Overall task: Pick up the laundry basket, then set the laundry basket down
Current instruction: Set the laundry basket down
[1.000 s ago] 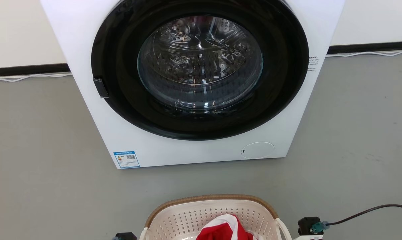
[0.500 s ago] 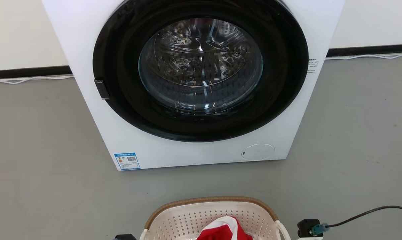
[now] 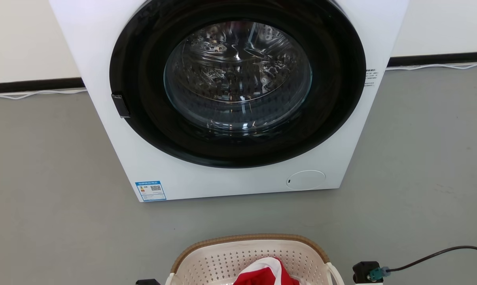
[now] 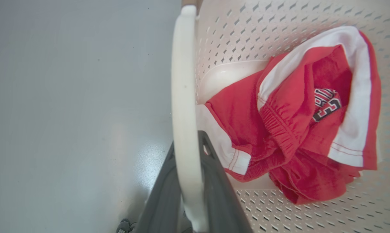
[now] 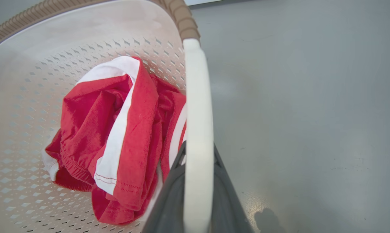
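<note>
Both sides clamped: left gripper [image 4: 187,145] pinches one white loop handle [image 4: 183,81], right gripper [image 5: 198,149] the other, with the laundry basket [image 3: 222,257] at 6 o'clock in my head view and the washing machine [image 3: 238,182] at 12. Grab looks done, so I reckon next is keeping both arms level for the lift and the set-down on the floor [image 3: 44,198].

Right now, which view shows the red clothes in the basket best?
The left wrist view: the red garment lies nearly whole in the laundry basket, its printed lettering visible. The right wrist view hides part behind a white handle; the head view catches just its top.
</note>
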### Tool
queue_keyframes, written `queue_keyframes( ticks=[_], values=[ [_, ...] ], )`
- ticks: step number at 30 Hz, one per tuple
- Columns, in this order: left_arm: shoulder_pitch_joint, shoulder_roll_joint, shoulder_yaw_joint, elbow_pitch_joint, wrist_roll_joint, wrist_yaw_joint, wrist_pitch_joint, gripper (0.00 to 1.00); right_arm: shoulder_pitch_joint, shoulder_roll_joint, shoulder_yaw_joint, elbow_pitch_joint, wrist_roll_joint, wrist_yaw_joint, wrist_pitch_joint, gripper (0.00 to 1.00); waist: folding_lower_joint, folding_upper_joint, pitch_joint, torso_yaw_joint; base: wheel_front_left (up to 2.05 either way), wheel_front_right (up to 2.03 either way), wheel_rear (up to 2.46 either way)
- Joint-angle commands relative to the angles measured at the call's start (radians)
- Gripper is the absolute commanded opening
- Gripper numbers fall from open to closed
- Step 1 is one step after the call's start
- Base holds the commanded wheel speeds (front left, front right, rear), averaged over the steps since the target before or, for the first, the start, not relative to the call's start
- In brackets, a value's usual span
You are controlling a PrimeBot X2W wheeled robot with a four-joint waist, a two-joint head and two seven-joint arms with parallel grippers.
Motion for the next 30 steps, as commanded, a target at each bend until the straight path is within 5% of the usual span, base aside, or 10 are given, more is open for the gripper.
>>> queue_keyframes(
  ticks=[1, 15, 30],
  values=[
    [-0.009, 0.03, 0.02, -0.003, -0.002, 0.015, -0.018, 0.0, -0.015, 0.001, 0.02, -0.003, 0.011, 0.008, -0.023, 0.0, 0.0, -0.0001, 0.004, 0.001, 0.0, 0.0, 0.0],
    [-0.101, 0.037, 0.018, -0.003, -0.01, 0.016, -0.062, 0.0, -0.114, 0.001, 0.06, -0.005, 0.057, 0.008, -0.06, 0.0, 0.0, -0.0001, 0.117, 0.008, 0.0, 0.0, 0.0],
    [-0.377, 0.054, 0.005, -0.02, 0.015, 0.021, -0.119, 0.0, -0.387, 0.001, 0.075, 0.006, 0.07, 0.008, -0.157, 0.0, 0.0, -0.0001, 0.456, 0.042, 0.0, 0.0, 0.0]
  ],
)
